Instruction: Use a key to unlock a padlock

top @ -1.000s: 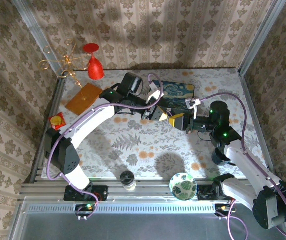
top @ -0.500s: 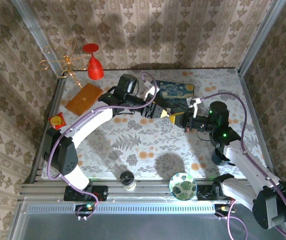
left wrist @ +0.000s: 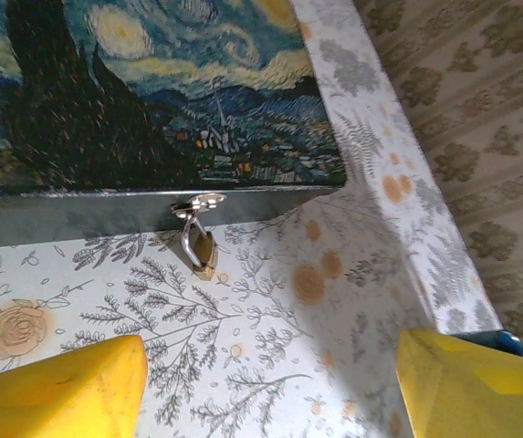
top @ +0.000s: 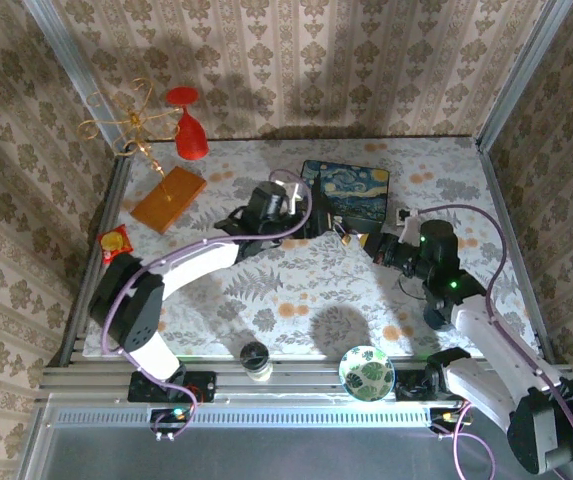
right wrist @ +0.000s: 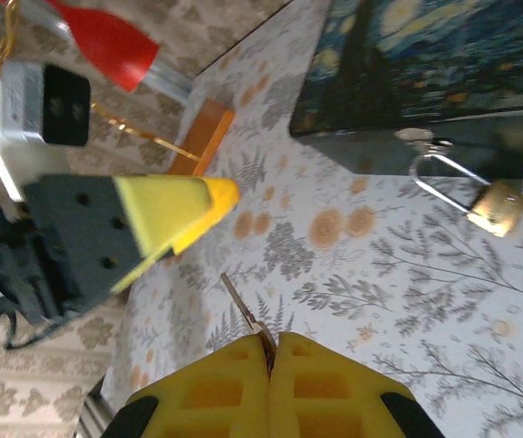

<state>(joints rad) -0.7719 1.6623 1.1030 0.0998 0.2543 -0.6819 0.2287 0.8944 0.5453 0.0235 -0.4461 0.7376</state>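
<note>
As left tool opened, right tool kept the key.

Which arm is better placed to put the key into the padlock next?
Right. The right gripper is shut on the key, and the padlock hangs from the box ahead. The left gripper is open and empty.

Key: I see just the blade; its head is buried between the right gripper pads.
Padlock: blurred, I can't find its keyhole.
</note>
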